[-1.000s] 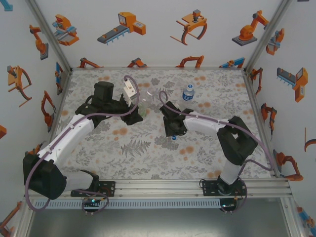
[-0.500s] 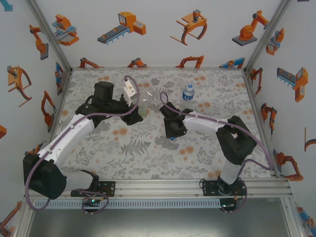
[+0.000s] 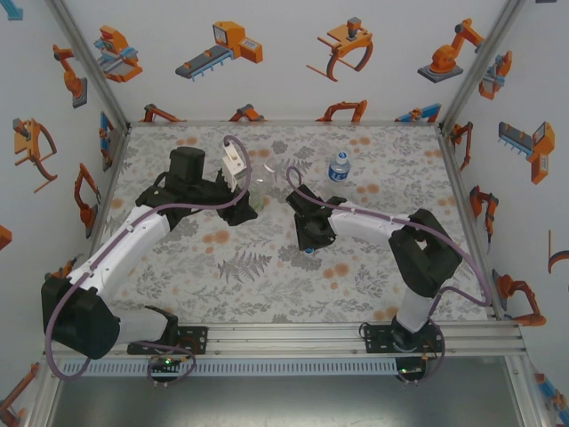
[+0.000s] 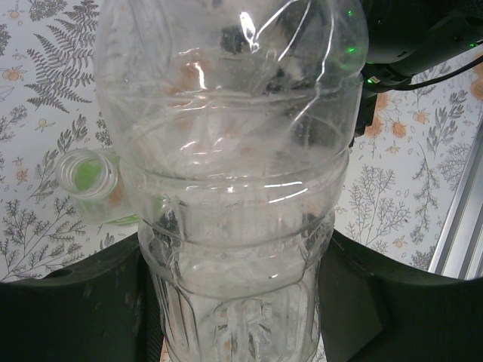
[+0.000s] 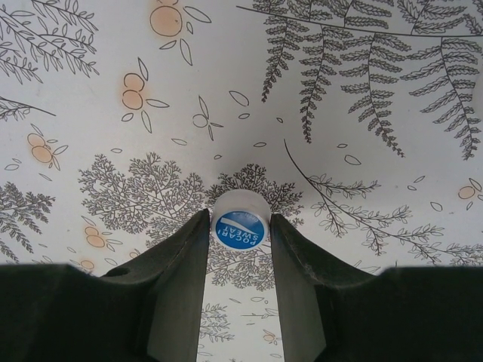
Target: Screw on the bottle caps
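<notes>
My left gripper (image 4: 234,302) is shut on a plain clear bottle (image 4: 234,188), its dark fingers (image 4: 75,302) pressing both sides of the ribbed body. In the top external view this gripper (image 3: 244,206) sits left of centre. A green-tinted bottle (image 4: 89,177), its mouth uncapped, stands just beside the held one. My right gripper (image 5: 240,226) is closing around a white bottle cap (image 5: 240,230) with a blue printed top, between the fingertips over the floral mat. From above, that cap (image 3: 308,252) shows at the tip of the right gripper (image 3: 308,244). A blue-labelled bottle (image 3: 339,166) stands upright at the back.
The floral mat (image 3: 222,285) covers the table. Aluminium rails (image 3: 356,336) run along the near edge and up both sides. Printed walls enclose the workspace. The right arm's black forearm (image 4: 423,38) shows behind the held bottle.
The right jaws have narrowed around the cap, and the right gripper has shifted slightly left. The left arm and its bottle have not moved.
</notes>
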`<act>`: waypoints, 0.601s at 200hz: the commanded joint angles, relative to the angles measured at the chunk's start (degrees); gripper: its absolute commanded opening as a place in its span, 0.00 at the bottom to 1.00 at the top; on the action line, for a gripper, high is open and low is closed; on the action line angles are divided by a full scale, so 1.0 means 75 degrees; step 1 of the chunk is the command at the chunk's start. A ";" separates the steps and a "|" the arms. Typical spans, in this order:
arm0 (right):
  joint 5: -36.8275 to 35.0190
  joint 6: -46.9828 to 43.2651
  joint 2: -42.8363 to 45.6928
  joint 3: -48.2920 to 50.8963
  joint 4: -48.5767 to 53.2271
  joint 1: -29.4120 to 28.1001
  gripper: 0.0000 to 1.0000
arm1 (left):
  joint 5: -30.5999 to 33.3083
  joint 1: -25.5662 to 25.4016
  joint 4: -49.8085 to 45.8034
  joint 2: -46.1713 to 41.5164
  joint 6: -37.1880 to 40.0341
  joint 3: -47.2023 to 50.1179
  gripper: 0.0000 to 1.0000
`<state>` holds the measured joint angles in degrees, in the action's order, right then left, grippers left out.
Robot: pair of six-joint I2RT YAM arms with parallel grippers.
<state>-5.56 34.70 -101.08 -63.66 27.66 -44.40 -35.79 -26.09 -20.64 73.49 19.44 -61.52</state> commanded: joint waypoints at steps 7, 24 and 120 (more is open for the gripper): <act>0.0043 0.0088 -0.0117 0.0027 0.0079 -0.0044 0.39 | -0.0131 0.0049 -0.0081 -0.0045 -0.0108 -0.0268 0.01; 0.0074 0.0094 -0.0162 0.0015 0.0074 -0.0044 0.39 | -0.0114 0.0054 -0.0096 -0.0048 -0.0096 -0.0274 0.01; 0.0087 0.0090 -0.0172 -0.0020 0.0131 -0.0044 0.35 | -0.0100 0.0050 -0.0119 -0.0043 -0.0088 -0.0284 0.01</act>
<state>-4.73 34.70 -102.48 -63.66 27.66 -44.40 -35.79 -26.09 -21.06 73.49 19.44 -61.78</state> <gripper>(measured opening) 0.367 0.606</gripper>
